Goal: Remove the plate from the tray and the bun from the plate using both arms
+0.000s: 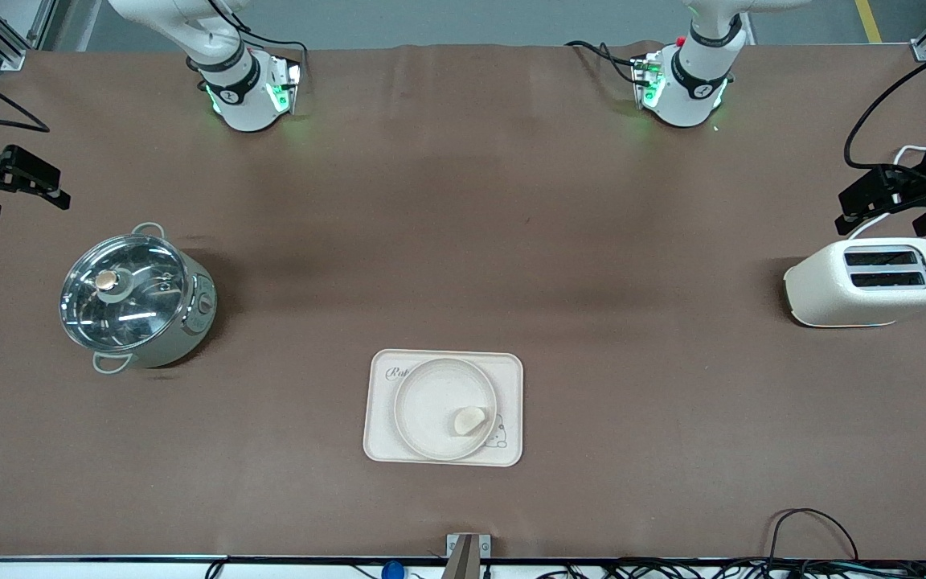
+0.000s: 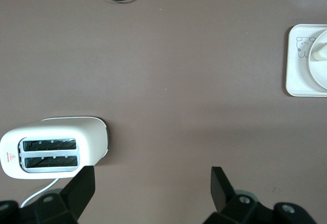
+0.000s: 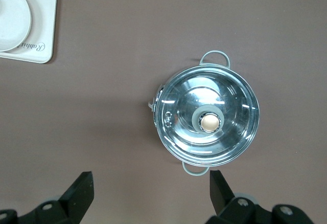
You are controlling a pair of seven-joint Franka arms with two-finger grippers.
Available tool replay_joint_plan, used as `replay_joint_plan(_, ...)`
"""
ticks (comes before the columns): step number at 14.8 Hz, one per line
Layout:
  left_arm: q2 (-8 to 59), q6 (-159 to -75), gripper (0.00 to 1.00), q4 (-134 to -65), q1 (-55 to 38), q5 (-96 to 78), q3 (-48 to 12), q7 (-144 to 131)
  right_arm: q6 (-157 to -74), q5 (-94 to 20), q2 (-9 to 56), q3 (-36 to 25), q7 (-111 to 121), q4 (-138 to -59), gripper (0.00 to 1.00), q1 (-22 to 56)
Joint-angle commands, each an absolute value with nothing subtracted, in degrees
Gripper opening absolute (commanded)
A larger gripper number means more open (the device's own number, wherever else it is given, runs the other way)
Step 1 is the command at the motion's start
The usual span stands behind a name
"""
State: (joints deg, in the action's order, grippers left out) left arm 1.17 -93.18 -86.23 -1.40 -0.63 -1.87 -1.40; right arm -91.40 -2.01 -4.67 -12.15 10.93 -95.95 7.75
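Note:
The round cream plate (image 1: pixel 431 394) lies on the rectangular cream tray (image 1: pixel 511 371), near the front camera's edge of the table. The small pale bun (image 1: pixel 468 420) lies in the plate, by the rim next to the rabbit drawing. My right gripper (image 1: pixel 25 201) is open and empty, in the air at the right arm's end of the table beside the pot. My left gripper (image 1: pixel 881 211) is open and empty, in the air at the left arm's end, by the toaster. The left wrist view shows tray (image 2: pixel 296 81), plate (image 2: pixel 321 73) and bun (image 2: pixel 319 50) at its edge. The right wrist view shows tray (image 3: pixel 43 40) and plate (image 3: pixel 10 19).
A steel pot with a glass lid (image 1: pixel 133 301) stands toward the right arm's end and shows in the right wrist view (image 3: pixel 207 119). A white toaster (image 1: pixel 869 281) stands toward the left arm's end and shows in the left wrist view (image 2: pixel 53 147). Cables lie along the table's near edge.

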Motion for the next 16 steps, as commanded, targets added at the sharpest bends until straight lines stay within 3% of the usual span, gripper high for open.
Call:
replay_joint_plan(1, 1.5, -92.1, 1.00, -85.2, -1.1, 1.2, -2.0, -1.4, -91.1, -1.4, -4.3, -12.0, 10.8, -95.0, 1.00, 7.7)
replay_joint_plan(5, 1.6, -92.1, 1.00, -85.1, -1.2, 0.6, -1.9, -1.6, -91.5, -1.8, -3.2, -11.9, 10.8, -94.6, 1.00, 8.0)
replay_joint_plan(10, 1.6, -91.6, 1.00, -84.8, -1.1, 0.9, -2.0, -1.1, -93.3, -7.0, 10.1, -11.6, 9.0, -85.5, 1.00, 9.8)
replay_joint_plan(16, 1.8, -91.7, 1.00, -83.5, -1.3, 1.4, -2.0, -1.3, -104.8, -12.6, 19.8, -11.5, -1.3, -84.8, 1.00, 16.5)
